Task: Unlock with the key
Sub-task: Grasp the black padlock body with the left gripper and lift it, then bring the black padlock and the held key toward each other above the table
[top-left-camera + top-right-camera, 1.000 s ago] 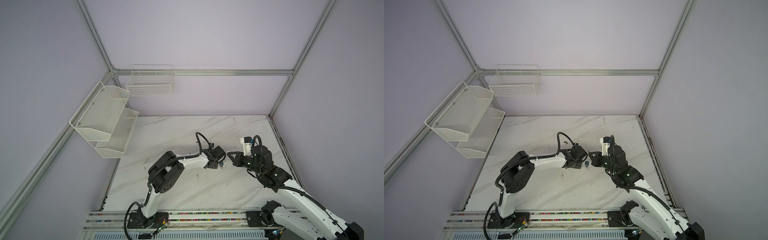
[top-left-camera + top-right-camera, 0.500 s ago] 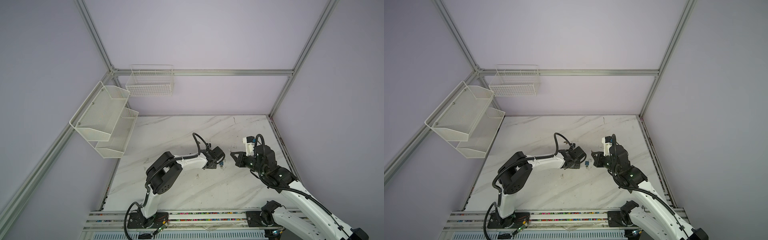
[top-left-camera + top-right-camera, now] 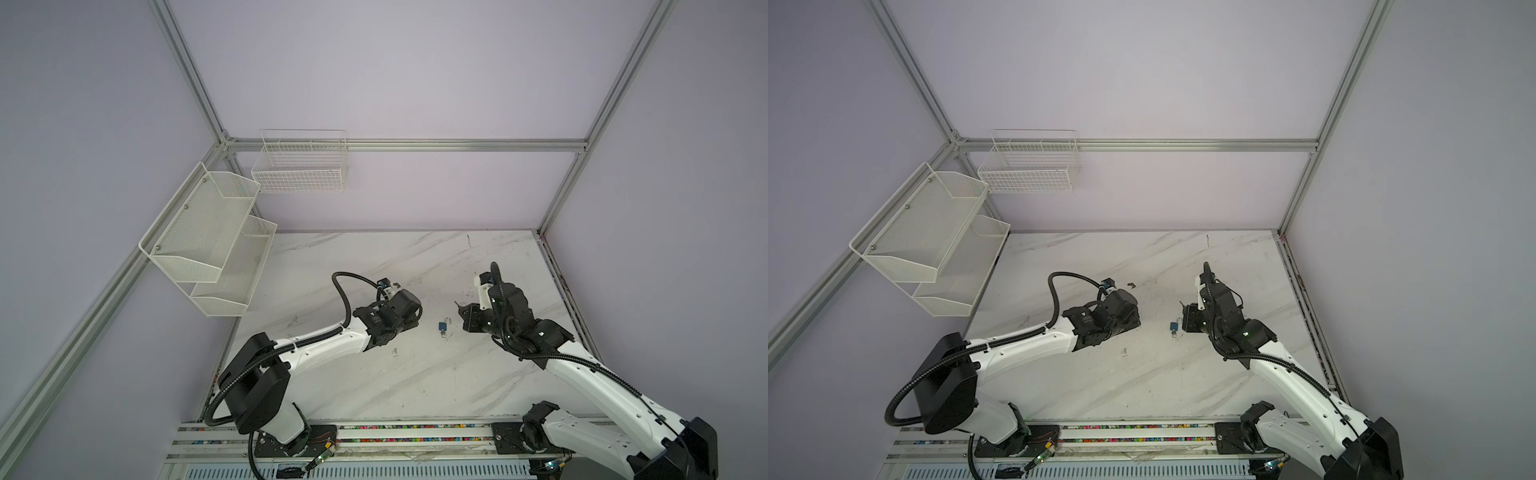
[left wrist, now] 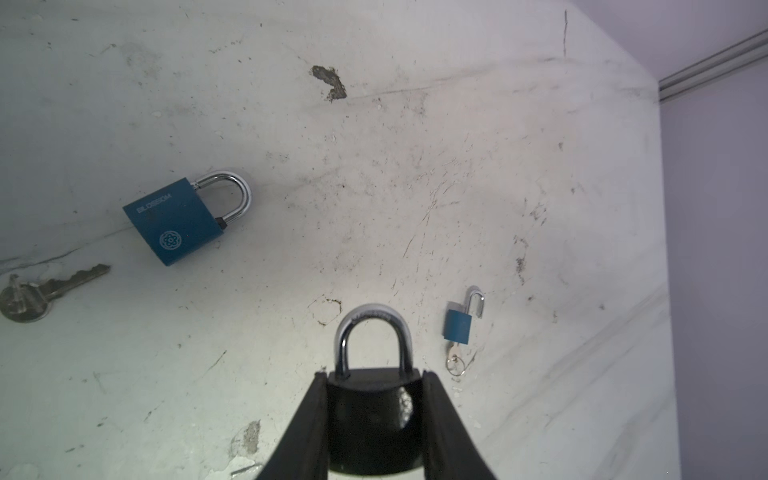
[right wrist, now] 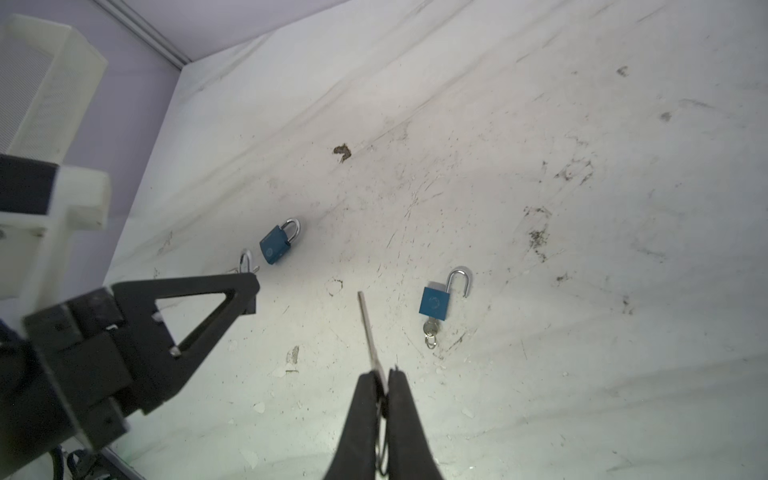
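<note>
My left gripper (image 4: 374, 376) is shut on a black padlock (image 4: 374, 411), gripping its body on both sides with the silver shackle (image 4: 372, 332) sticking out ahead. In both top views it (image 3: 411, 316) (image 3: 1133, 321) hovers left of centre. The right gripper (image 5: 382, 374) (image 3: 463, 312) (image 3: 1185, 316) is shut on a silver key (image 5: 368, 328), whose blade points forward past the fingertips. In the right wrist view the left gripper's black fingers (image 5: 199, 307) show off to one side of the key, well apart from it.
A small blue padlock (image 4: 457, 326) (image 5: 434, 303) (image 3: 444, 327) (image 3: 1174, 326) lies on the marble table (image 3: 374, 257) between the grippers, shackle open, a key in it. A larger shut blue padlock (image 4: 178, 220) (image 5: 276, 245) and a loose key (image 4: 50, 286) lie nearby. White baskets (image 3: 208, 241) hang at the left.
My left gripper has drawn back to the left with the black padlock, widening the gap to the right gripper. The right gripper has barely shifted and still holds the key.
</note>
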